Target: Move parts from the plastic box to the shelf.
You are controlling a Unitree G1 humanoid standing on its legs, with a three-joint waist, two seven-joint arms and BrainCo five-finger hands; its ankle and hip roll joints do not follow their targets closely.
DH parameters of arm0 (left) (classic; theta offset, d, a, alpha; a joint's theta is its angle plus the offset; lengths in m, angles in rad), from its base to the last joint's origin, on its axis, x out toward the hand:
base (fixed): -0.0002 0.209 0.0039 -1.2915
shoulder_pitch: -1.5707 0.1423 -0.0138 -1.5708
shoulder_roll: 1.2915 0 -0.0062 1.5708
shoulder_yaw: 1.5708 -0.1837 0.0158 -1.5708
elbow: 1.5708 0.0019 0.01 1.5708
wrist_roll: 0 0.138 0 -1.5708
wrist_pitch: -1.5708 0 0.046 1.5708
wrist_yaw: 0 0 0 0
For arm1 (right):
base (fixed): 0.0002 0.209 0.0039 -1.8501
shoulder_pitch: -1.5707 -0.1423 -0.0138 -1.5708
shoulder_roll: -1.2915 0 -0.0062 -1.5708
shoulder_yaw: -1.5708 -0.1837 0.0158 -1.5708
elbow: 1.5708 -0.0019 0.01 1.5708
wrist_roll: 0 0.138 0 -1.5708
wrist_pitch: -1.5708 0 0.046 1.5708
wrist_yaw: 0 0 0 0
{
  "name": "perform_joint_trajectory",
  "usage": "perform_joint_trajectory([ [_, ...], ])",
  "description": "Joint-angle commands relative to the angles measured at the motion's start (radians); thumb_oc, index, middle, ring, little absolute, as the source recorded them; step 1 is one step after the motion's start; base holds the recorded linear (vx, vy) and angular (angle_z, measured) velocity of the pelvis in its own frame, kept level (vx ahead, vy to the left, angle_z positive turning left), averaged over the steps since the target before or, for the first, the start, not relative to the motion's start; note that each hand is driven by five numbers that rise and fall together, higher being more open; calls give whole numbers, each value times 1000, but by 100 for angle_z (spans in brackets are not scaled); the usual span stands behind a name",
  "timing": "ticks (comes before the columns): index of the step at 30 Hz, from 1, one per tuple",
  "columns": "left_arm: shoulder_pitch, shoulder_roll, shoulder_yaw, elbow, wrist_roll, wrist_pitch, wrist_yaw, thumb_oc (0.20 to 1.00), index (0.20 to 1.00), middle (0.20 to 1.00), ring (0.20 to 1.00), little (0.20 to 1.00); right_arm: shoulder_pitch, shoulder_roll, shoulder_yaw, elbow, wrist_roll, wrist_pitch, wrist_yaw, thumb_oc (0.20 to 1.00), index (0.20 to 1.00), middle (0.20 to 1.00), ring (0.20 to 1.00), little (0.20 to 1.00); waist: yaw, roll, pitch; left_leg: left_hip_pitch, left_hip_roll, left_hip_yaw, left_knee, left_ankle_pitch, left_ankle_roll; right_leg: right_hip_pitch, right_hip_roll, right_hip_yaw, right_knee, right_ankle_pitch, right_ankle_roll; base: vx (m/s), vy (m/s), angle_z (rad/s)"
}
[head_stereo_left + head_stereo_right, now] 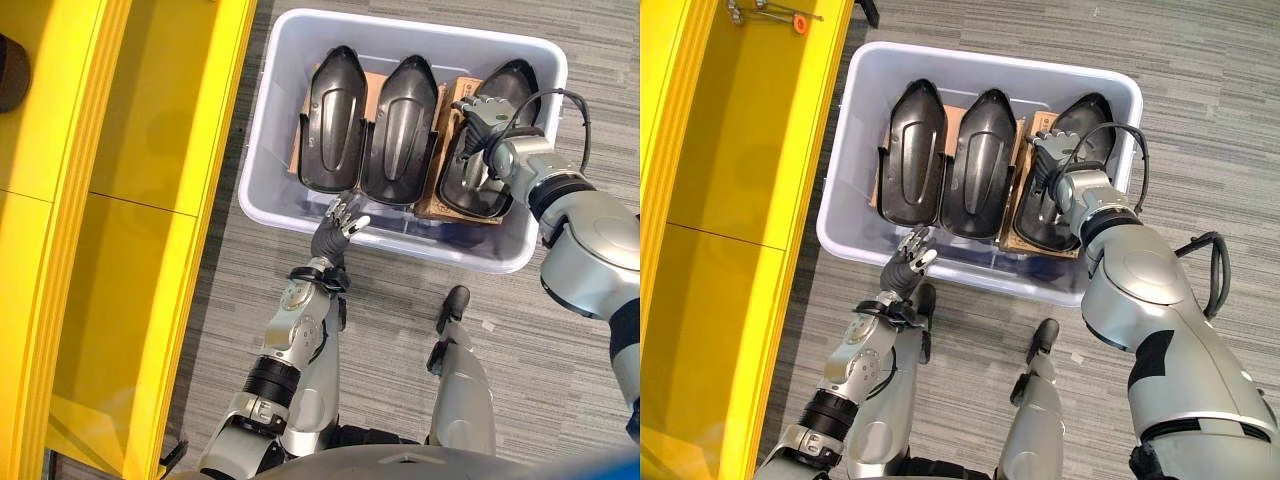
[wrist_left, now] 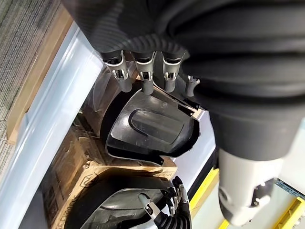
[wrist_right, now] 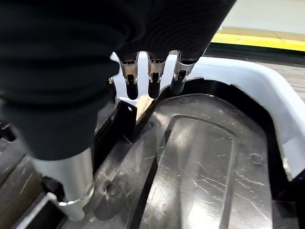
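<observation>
Plastic box (image 1: 520,250) on carpeted floor (image 1: 400,330) beside yellow shelf (image 1: 150,200)

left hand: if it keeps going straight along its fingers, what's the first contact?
Likely a black moulded part in the translucent plastic box; the left hand already reaches past the near rim, fingers straight. Height is unclear.

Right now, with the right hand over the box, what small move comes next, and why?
Probably lower the right hand and close it on the rightmost black part. Its fingers hang straight above that part, holding nothing, and all three parts still lie in the plastic box.
</observation>
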Motion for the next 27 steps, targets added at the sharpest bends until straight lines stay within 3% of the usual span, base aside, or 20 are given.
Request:
perform_joint_trajectory([
  [1, -22, -29, -46, -63, -18, -44, -17, 1000, 1000, 1000, 1000, 1000, -139, -29, 25, 46, 37, -9, -35, 1000, 1000, 1000, 1000, 1000, 29, 45, 30, -12, 113, -48, -75, 63, -50, 58, -19, 33, 27, 8, -78, 0, 0, 0],
  [8, -10, -41, -54, -65, -27, -44, -18, 1000, 1000, 1000, 1000, 1000, -108, -15, 32, 60, 25, -1, -38, 1000, 1000, 1000, 1000, 1000, 40, 62, 30, -43, 111, -54, -52, 59, -46, 37, -21, 35, 42, 8, -79, 8, 30, 3],
  [12, -1, -47, -73, -71, -32, -39, -18, 1000, 1000, 1000, 1000, 1000, -106, 21, 137, 89, -27, 18, -66, 1000, 1000, 1000, 1000, 1000, 53, 78, 30, -74, 110, -55, -24, 49, -36, 22, -18, 36, 53, 5, -79, 0, 41, 7],
  [21, -1, 51, -118, -76, -44, -47, -5, 1000, 1000, 1000, 1000, 1000, -116, 106, 137, 84, -125, 39, -128, 1000, 1000, 1000, 1000, 1000, 117, 16, 30, -116, 112, -64, 7, 40, -22, 8, -5, 31, 59, 12, -83, 1, 14, 1],
  [27, 9, 140, -116, -90, -51, -62, 7, 1000, 1000, 1000, 1000, 1000, -173, 173, 137, 39, -169, 47, -131, 1000, 1000, 1000, 1000, 1000, 138, -54, 30, -129, 122, -69, 10, 40, -17, 1, 11, 27, 53, 19, -86, 10, -8, -2],
])
